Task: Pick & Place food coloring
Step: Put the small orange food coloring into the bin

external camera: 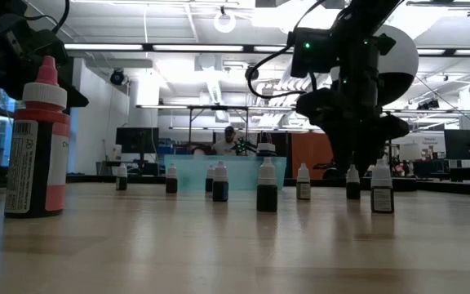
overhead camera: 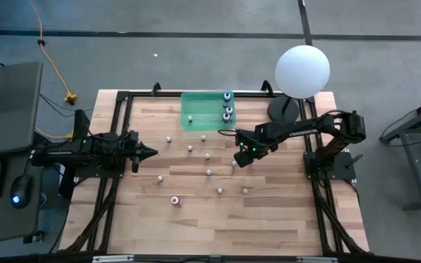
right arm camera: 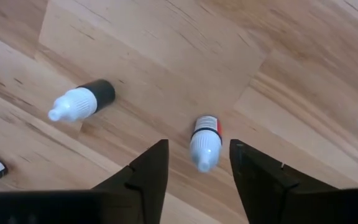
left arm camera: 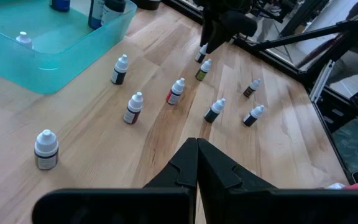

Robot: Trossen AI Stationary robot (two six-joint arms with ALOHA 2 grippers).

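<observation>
Several tiny food coloring bottles with white caps stand upright on the wooden table (overhead camera: 283, 219). My right gripper (right arm camera: 194, 165) points down over one of them, a red-labelled bottle (right arm camera: 205, 144). Its fingers are open and stand on either side of the cap with gaps showing. The same gripper (left arm camera: 215, 38) shows above that bottle (left arm camera: 201, 53) in the left wrist view. A dark-bodied bottle (right arm camera: 83, 101) stands close by. My left gripper (overhead camera: 150, 153) waits shut at the table's left side.
A green translucent tray (overhead camera: 196, 117) at the far middle holds a few larger bottles (overhead camera: 227, 109). A white globe lamp (overhead camera: 302, 70) stands at the far right. A larger pink bottle (overhead camera: 175, 199) stands toward the near edge. Other bottles (overhead camera: 209, 172) lie left of my right gripper.
</observation>
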